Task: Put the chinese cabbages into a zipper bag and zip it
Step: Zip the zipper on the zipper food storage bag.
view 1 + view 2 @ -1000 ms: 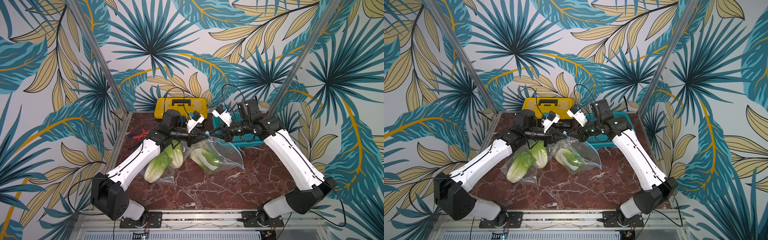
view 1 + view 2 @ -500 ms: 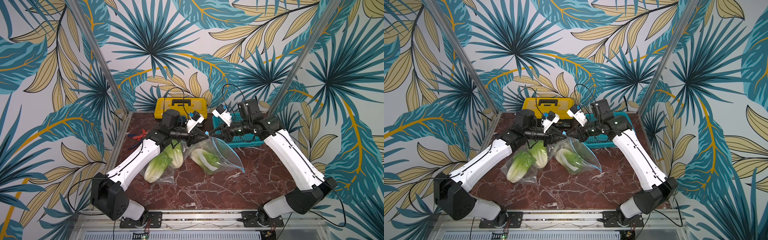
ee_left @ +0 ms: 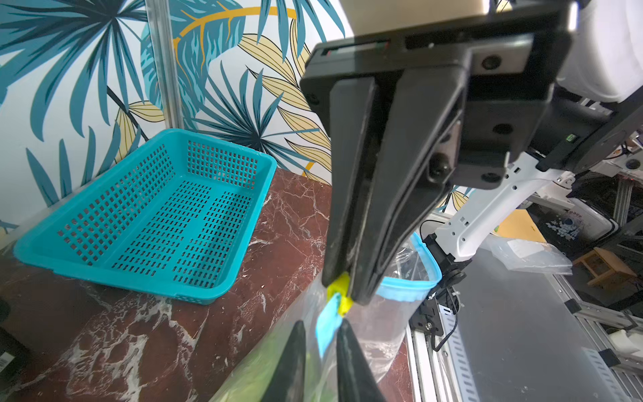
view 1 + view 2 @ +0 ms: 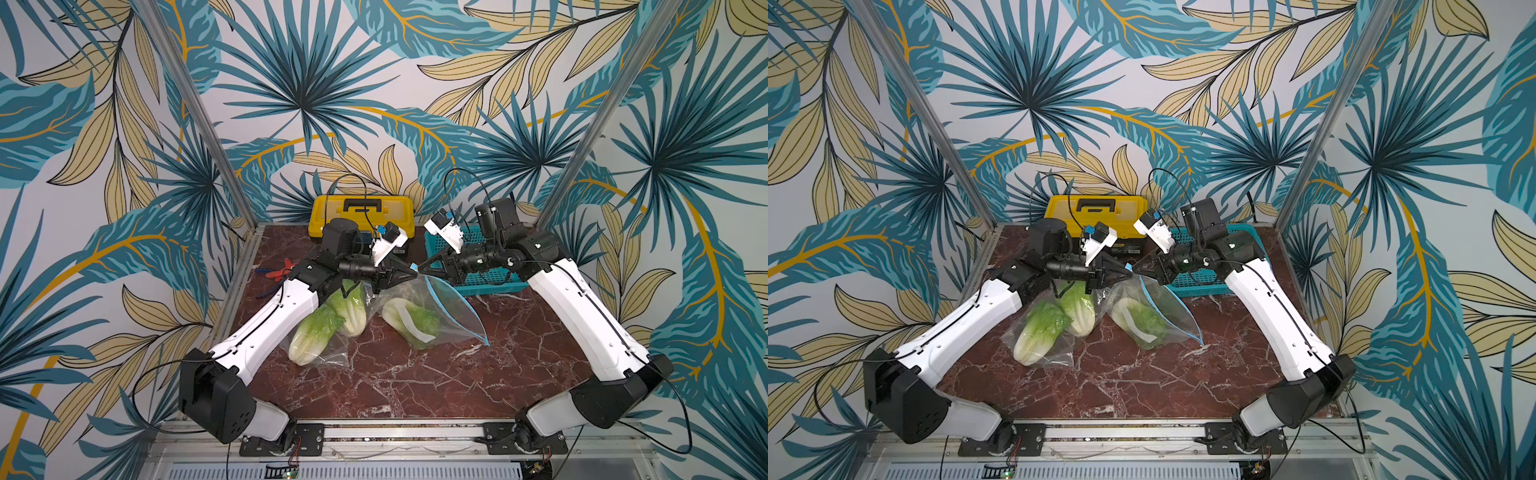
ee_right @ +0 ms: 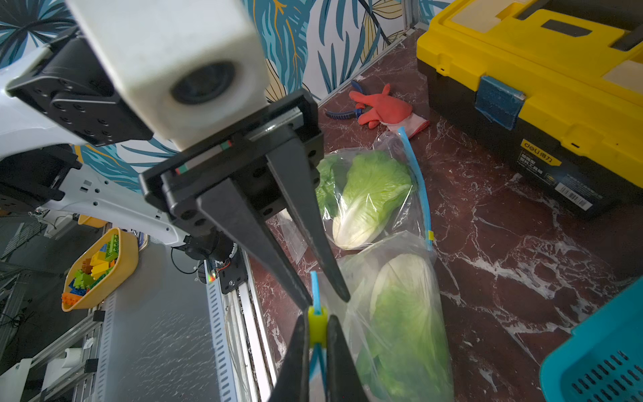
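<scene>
I am viewing a glossy, white-veined red stone counter (image 4: 415, 386); a clear, crinkling plastic zipper bag (image 4: 457, 316); a perforated teal plastic basket (image 3: 114, 205); a smooth yellow-and-black plastic toolbox (image 5: 574, 115); a matt red glove (image 5: 382, 104).

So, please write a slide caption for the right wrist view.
Right gripper pinches yellow zipper slider on clear plastic bag holding one green cabbage.

— What's around you?
— Before me, a red marble table (image 4: 415, 386), closed in by palm-leaf wallpaper (image 4: 299, 83).
— And at the back?
— A yellow toolbox (image 4: 360, 212), lid shut, against the back wall. A teal slotted basket (image 3: 156, 222) sits just beside it, on my right.
— Anything else?
— A red glove (image 5: 382, 106) near my left edge, touching blue-handled pliers (image 5: 342, 113). Off the table, a yellow bowl (image 5: 111, 282) of toy bricks.
</scene>
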Tool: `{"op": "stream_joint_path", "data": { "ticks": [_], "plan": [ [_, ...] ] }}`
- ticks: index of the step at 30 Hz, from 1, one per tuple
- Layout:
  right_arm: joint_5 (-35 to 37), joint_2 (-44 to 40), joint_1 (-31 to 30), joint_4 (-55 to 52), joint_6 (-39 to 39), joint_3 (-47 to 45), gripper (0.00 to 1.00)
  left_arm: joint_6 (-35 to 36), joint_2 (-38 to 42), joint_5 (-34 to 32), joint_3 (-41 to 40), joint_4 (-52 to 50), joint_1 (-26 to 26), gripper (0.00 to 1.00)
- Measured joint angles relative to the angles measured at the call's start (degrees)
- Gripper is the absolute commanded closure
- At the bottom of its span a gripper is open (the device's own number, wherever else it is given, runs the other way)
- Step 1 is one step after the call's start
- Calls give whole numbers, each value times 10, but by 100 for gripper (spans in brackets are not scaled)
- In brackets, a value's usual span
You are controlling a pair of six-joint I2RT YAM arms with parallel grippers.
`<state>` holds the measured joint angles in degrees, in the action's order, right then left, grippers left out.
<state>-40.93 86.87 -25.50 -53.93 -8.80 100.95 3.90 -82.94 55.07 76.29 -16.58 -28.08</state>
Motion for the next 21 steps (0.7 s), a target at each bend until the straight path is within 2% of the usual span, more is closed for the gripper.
{"op": "stream_joint_path", "data": {
  "ticks": [3,7,13,21],
  "plan": [
    [-1,0,0,0,0,0,100,2,0,2,2,-1,-3,90],
    [-1,0,0,1,3,0,100,-7,-2,2,16,-11,-8,100],
    [7,-5,2,18,4,-12,100,-47,-6,-11,22,-19,-2,100],
    [42,-61,0,96,15,-103,100,-110,0,-26,17,-23,29,100]
  ]
}}
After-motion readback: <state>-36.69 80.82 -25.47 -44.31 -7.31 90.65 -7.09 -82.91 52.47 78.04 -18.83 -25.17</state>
